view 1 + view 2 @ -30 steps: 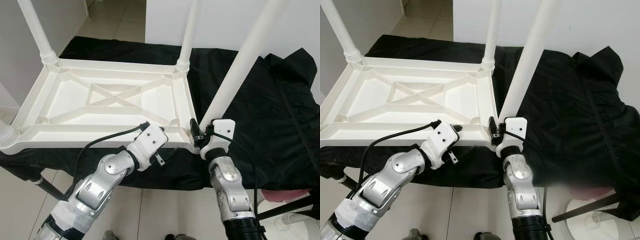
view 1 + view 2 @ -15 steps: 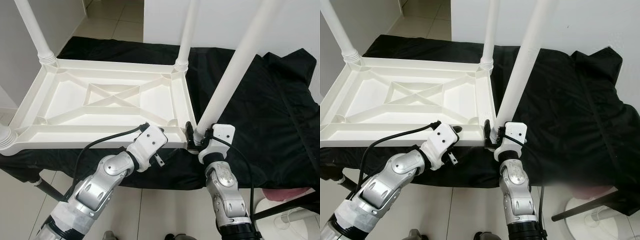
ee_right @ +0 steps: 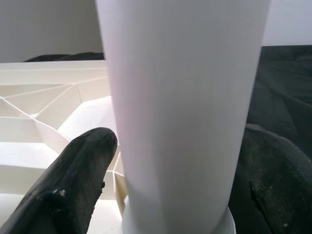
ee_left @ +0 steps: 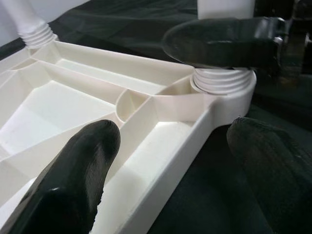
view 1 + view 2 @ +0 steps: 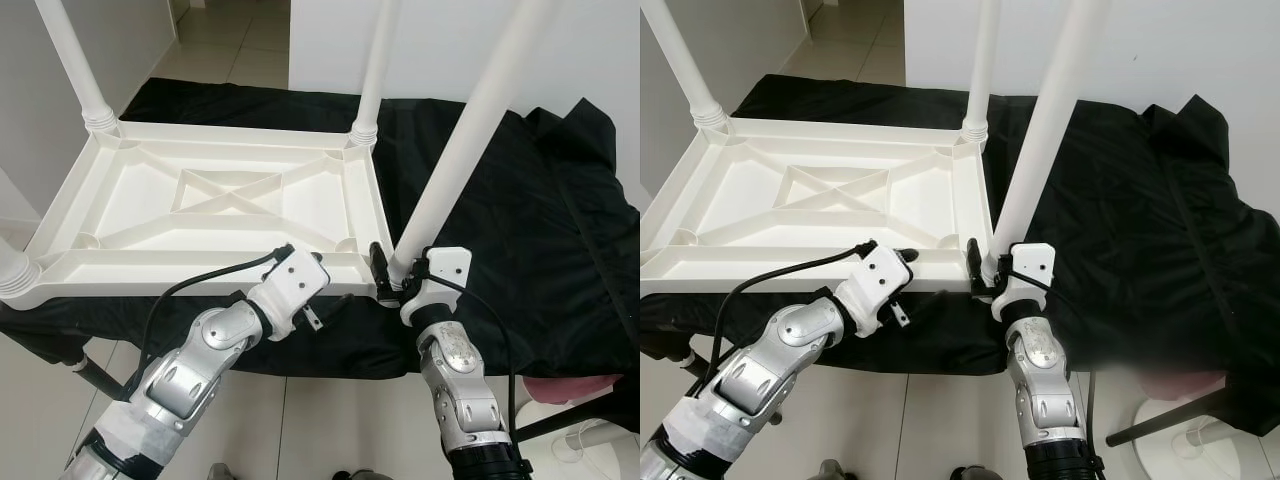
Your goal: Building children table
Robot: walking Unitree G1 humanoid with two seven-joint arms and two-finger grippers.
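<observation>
A white plastic table [image 5: 215, 215] lies upside down on a black cloth [image 5: 540, 220]. Legs stand in its far left corner [image 5: 72, 60], far right corner [image 5: 372, 70] and near left corner [image 5: 12, 270]. A fourth leg [image 5: 460, 150] leans over the near right corner, its threaded foot [image 4: 222, 80] resting at the corner socket. My right gripper [image 5: 398, 272] is open around this leg just above the foot, one finger [image 3: 73, 180] on each side. My left gripper [image 4: 170, 161] is open and straddles the table's near rim [image 4: 165, 180] beside that corner, one finger inside and one outside.
The cloth hangs over the front edge of the support below the table. A white wall stands behind, with tiled floor [image 5: 230, 50] at the far left. A dark stand bar and white base [image 5: 590, 430] sit low at the right, beside something pink [image 5: 560, 390].
My right gripper has barely moved, and the leg's foot is still at the corner socket. The left gripper has stayed at the near rim.
</observation>
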